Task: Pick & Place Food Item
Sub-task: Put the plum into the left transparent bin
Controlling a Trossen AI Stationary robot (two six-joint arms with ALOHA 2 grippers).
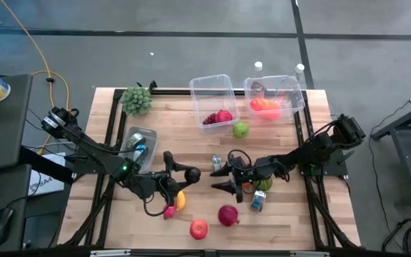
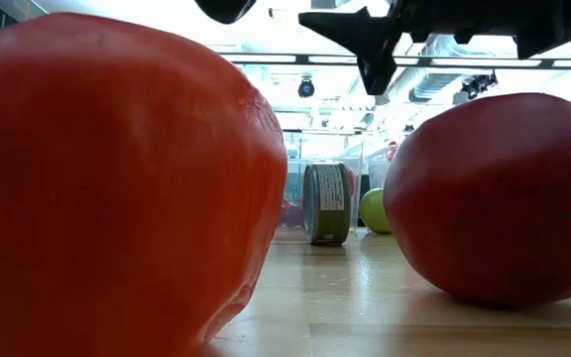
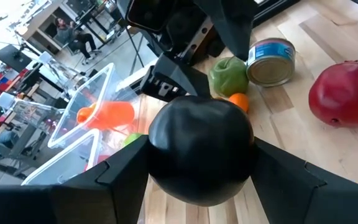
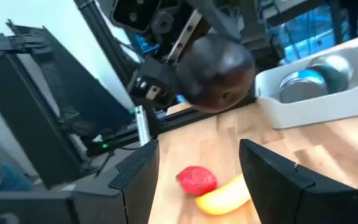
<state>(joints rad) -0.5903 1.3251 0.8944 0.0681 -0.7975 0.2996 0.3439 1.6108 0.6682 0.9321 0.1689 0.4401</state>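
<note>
**Dark round fruit pinched in the left tool, lifted beside the banana**

The left tool [image 1: 189, 174] is closed on a dark round fruit [image 3: 201, 149], one finger [image 3: 123, 177] on each flank. It holds the fruit just beyond the banana [image 1: 181, 200], on the side toward the clear tubs [image 1: 212, 96], and off the table [image 1: 291, 214]. The right tool [image 4: 197, 168] is spread and empty. It hovers farther from the banana on that same side and faces the fruit.

The fruit's skin looks smooth and glossy, so I judge it slippery. It seems firm enough to take a squeeze but likely to bruise or roll out if pinched off-centre. It appears moderately light for its bulk. The widest girth, where the fingers now sit, looks like the safest place to hold it, because a grip nearer either end would tend to squirt it free. A steady carry and a low release would suit it, since a round fruit will roll once it is set down.

Several things are hard to make out:
- I cannot tell what kind of fruit it is; it could be a plum or something similar.
- The finger pads are hidden behind its curve, so how deep the grip goes is unclear.
- The low view is nearly filled by two red fruits [image 2: 107, 178], which hide the banana, and shows only the underside of the held fruit.
- Nothing marks which tub is meant to receive it.
</note>
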